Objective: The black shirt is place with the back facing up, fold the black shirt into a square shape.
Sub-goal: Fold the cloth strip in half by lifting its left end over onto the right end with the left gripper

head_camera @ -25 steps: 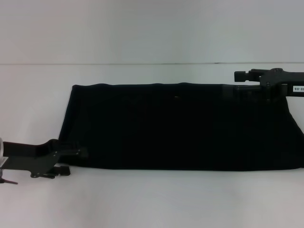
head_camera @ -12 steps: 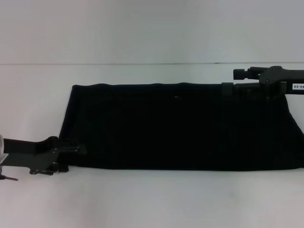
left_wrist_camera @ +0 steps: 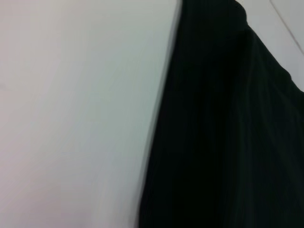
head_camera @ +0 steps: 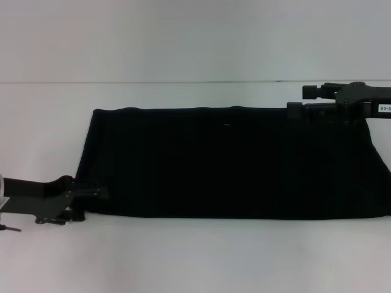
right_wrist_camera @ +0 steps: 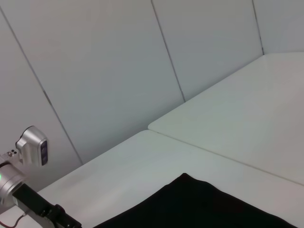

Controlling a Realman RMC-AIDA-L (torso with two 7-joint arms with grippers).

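My two grippers at opposite corners of a black shirt.
The black shirt (head_camera: 232, 162) lies flat across the white surface (head_camera: 195, 256); my left gripper (head_camera: 101, 192) meets its near-left corner, my right gripper (head_camera: 296, 108) its far-right edge; neither is clenched.

Left claw (head_camera: 102, 193) low – right claw (head_camera: 294, 108) far

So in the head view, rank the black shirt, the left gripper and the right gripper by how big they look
1. The black shirt, by far the largest, spread across the white table.
2 and 3. The left gripper and the right gripper look about alike; both arms are cut off by the frame edges, so no ranking between them.
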